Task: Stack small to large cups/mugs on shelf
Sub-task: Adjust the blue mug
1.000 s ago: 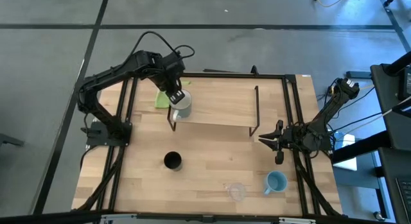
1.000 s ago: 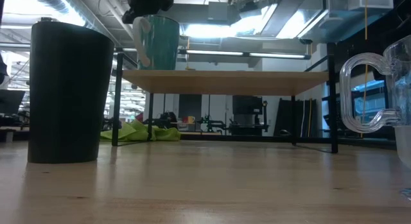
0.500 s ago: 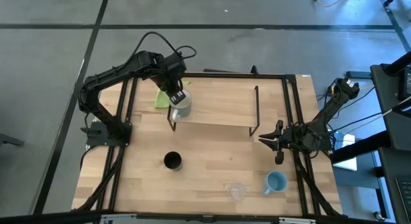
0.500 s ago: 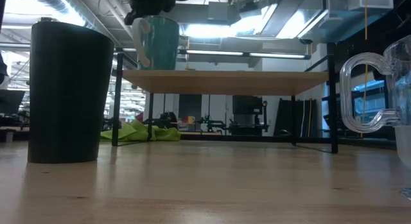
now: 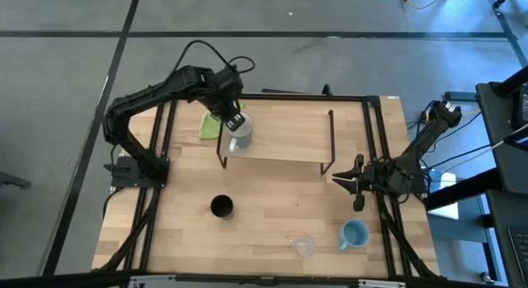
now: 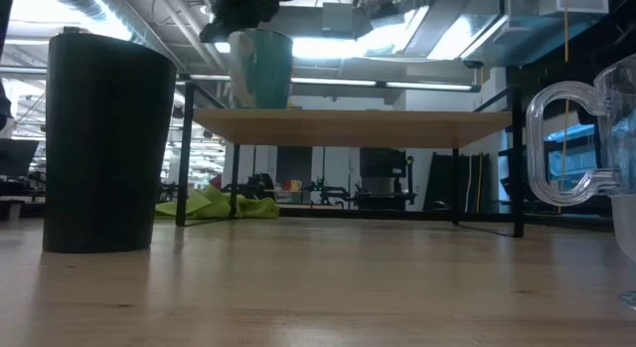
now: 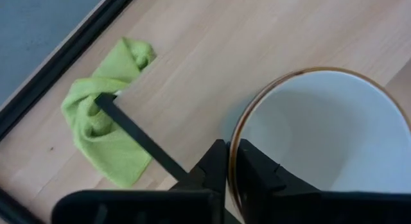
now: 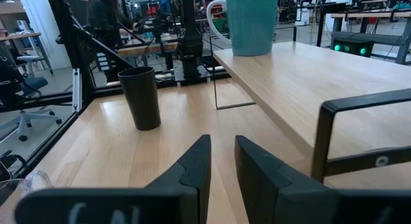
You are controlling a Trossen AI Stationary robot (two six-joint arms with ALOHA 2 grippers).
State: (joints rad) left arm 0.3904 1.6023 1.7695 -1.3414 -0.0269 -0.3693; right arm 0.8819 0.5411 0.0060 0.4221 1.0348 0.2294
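My left gripper (image 5: 233, 119) is shut on the white handled mug (image 5: 240, 133) over the left end of the shelf (image 5: 280, 139). In the low view the mug (image 6: 260, 69) stands upright with its base at the shelf board (image 6: 397, 128). The black cup (image 5: 221, 207) stands on the table in front of the shelf. The clear cup (image 5: 304, 245) and the light blue mug (image 5: 355, 234) stand near the table's near edge. My right gripper (image 5: 340, 180) waits by the shelf's right end, open by a narrow gap and touching nothing. My left gripper holds the white mug by its rim (image 7: 232, 144), with one finger (image 7: 215, 165) outside the wall and the other (image 7: 253, 169) inside. The fingers come from above, pointing down. The mug is upright, its base on or just over the shelf board; which, I cannot tell.
A green cloth (image 5: 210, 127) lies bunched on the table under and behind the shelf's left end. The shelf's thin black legs (image 5: 330, 139) stand at both ends. Black frame rails (image 5: 161, 156) run along the table's sides. Bare wood lies between the black cup and the right gripper.
My left gripper has moved a little toward the table's right along the shelf, carrying the mug. The mug, tilted a second ago, now stands upright farther in from the shelf's left end. The gripper has stayed shut on it.
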